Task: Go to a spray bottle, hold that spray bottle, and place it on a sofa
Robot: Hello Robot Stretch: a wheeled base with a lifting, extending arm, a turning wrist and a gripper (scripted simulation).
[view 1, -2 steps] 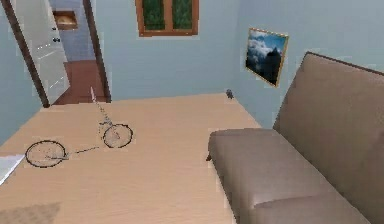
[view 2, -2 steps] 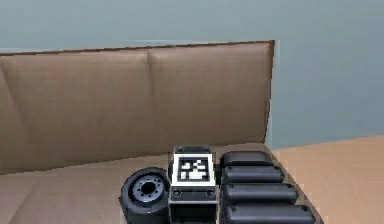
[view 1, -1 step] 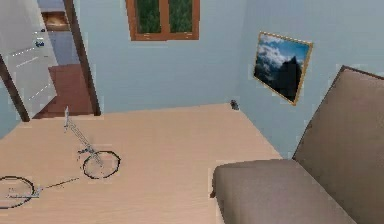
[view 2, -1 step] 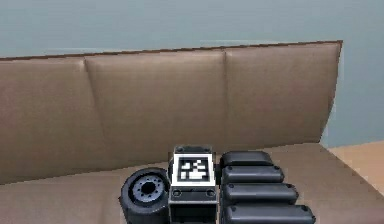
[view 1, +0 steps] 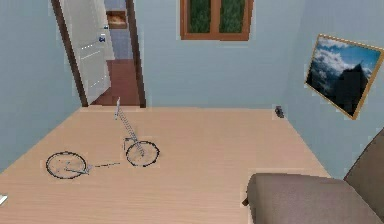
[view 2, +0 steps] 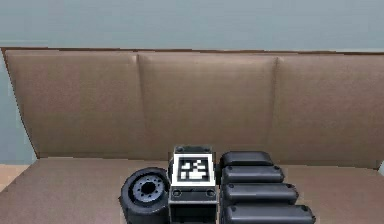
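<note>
A brown sofa (view 2: 200, 100) spans the arm side view, with its back cushions upright and its seat (view 2: 90, 172) low in the picture. The sofa's corner (view 1: 300, 200) also sits at the forward view's bottom right. From the bottom edge rises the dark arm (view 2: 258, 190), with a white marked square (view 2: 195, 168) at its end. To the left of that square is the gripper's dark round body (view 2: 145, 197), low over the sofa seat. Its fingers cannot be made out, so I cannot tell whether it holds anything.
A bicycle (view 1: 105, 150) lies on the wooden floor at the forward view's left. Behind it a white door (view 1: 88, 50) stands ajar. A window (view 1: 216, 18) is in the far wall, and a framed picture (view 1: 343, 72) hangs on the right wall. A small dark thing (view 1: 279, 112) sits at the wall's base.
</note>
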